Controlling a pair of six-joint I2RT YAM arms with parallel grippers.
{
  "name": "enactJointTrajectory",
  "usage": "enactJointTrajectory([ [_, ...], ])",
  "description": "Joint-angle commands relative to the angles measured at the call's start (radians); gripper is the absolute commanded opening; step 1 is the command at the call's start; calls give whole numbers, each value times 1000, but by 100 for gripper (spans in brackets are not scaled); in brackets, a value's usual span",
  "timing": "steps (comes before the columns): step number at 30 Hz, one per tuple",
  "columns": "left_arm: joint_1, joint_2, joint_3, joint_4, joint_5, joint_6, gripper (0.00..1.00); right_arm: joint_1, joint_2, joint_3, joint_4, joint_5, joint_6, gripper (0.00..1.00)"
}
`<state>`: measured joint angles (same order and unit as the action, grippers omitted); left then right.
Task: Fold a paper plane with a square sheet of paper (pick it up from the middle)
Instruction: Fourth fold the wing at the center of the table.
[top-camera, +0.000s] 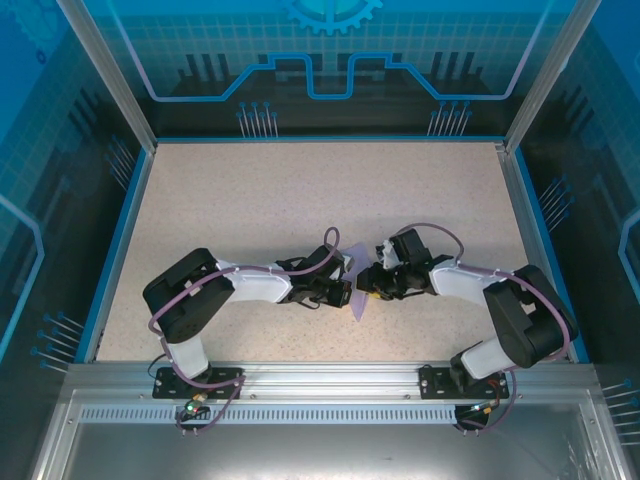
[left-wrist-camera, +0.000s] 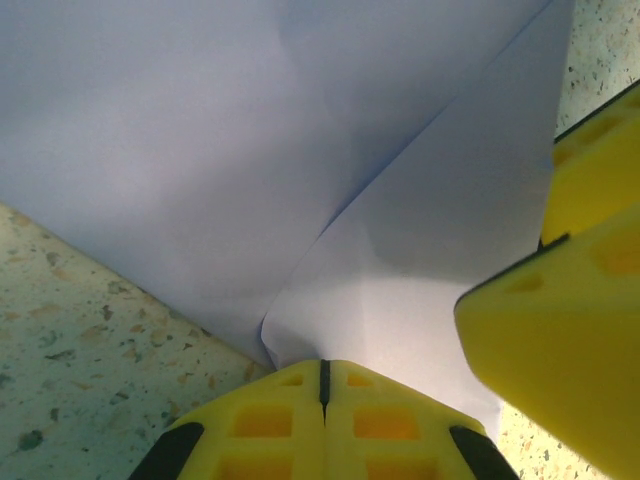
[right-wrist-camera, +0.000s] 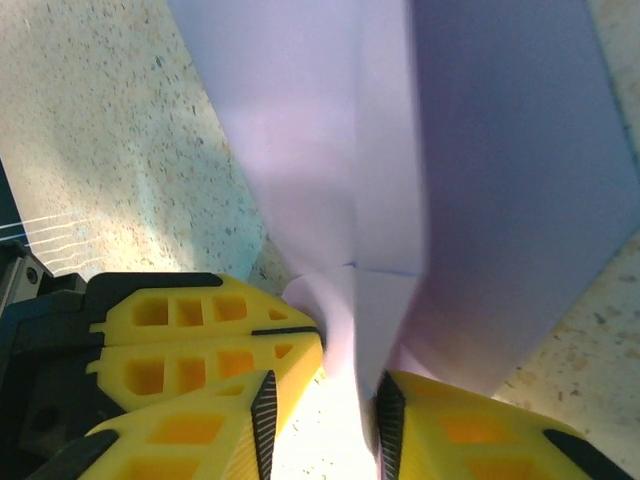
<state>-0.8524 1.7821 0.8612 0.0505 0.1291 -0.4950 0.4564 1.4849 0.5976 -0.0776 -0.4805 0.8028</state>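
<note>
My left hand (left-wrist-camera: 322, 378): fully closed, the two yellow fingertips meeting on the near edge of the sheet of paper (top-camera: 357, 298), at a creased corner where two layers come together.
My right hand (right-wrist-camera: 325, 405): part open. Its dark pads (right-wrist-camera: 264, 418) stand apart, and a curled fold of the sheet runs up between them. I see a gap only on the left of that fold, so I judge this hand is not pinching anything.
Where the sheet is: between my two hands, which face each other just apart, near the middle of the surface (top-camera: 300, 200) and toward its near side. It is pale lilac and already creased into overlapping flaps, with one pointed tip aimed at the near edge. I cannot tell whether its far part rests on the surface or hangs free.
How it should handle: I judge it very light, thin and floppy. It will sag from a single pinch, keep any crease I press in, and crumple or tear if I pull my hands apart.
Where to take hold: on a doubled edge close to the centre crease, where the layers stiffen each other, with a flat, shallow pinch.
Beyond: speckled beige surface stretching away to the blue back wall (top-camera: 330, 60).
</note>
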Motion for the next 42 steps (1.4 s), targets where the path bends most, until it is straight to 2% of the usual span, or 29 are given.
enactJointTrajectory([
  [1, 13, 42, -37, -58, -23, 1, 0, 18, 2, -11, -30, 4, -16, 29],
  [8, 13, 42, -35, -59, -22, 1, 0, 33, -35, 2, -62, 34, -21, 15],
  [11, 13, 43, -34, -56, -22, 1, 0, 43, -29, 11, -70, 45, -28, 12],
  [17, 15, 44, -34, -55, -16, -1, 0, 96, -40, 49, -147, 151, -70, 11],
  [26, 14, 47, -30, -60, -14, 1, 0, 98, -80, 58, -203, 224, -86, 17],
  [31, 16, 49, -22, -63, -11, 6, 0, 93, -66, 68, -202, 226, -94, 18],
  [42, 19, 53, -19, -67, -8, 9, 0, 87, -66, 93, -216, 237, -111, 14],
])
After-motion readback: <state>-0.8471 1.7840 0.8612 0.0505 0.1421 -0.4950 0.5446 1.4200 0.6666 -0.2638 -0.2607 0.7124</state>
